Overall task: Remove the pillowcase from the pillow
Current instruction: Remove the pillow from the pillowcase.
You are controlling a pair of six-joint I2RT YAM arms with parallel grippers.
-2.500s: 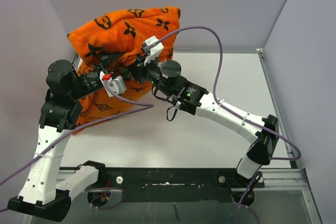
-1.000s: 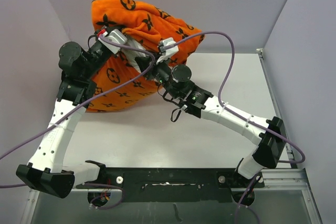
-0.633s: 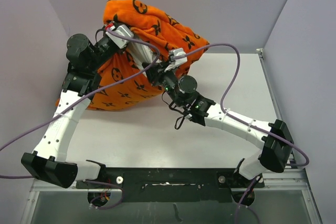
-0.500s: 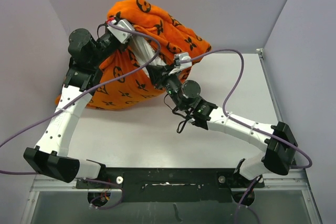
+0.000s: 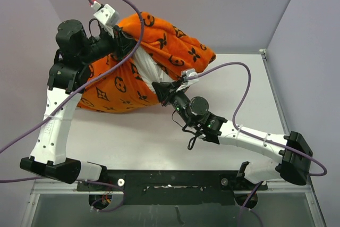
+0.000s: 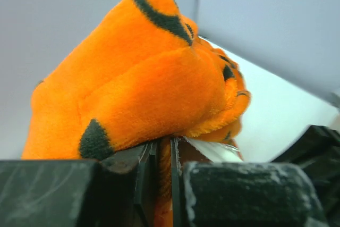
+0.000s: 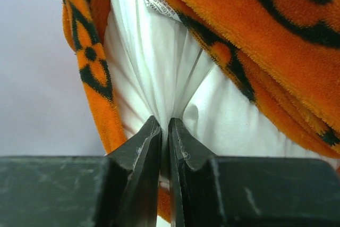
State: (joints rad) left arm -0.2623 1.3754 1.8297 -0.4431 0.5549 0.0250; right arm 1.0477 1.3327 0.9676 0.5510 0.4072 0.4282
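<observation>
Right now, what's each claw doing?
Left claw: closed, pinching the pillowcase.
Right claw: closed, pinching the pillow.

1. Overhead view: bright, even, diffuse light; the tabletop (image 5: 133, 142) reads matte and pale, with only faint soft shadows beneath the pillowcase (image 5: 175, 38) near its far-left corner.
2. Left wrist view: the plush pile is fairly sharp, while the left gripper (image 6: 163, 155) is dark and soft-edged along the bottom.
3. Right wrist view: the white pillow (image 7: 154, 51) is bright, close to washed out; the right gripper (image 7: 165, 131) is shadowed but crisp.
</observation>
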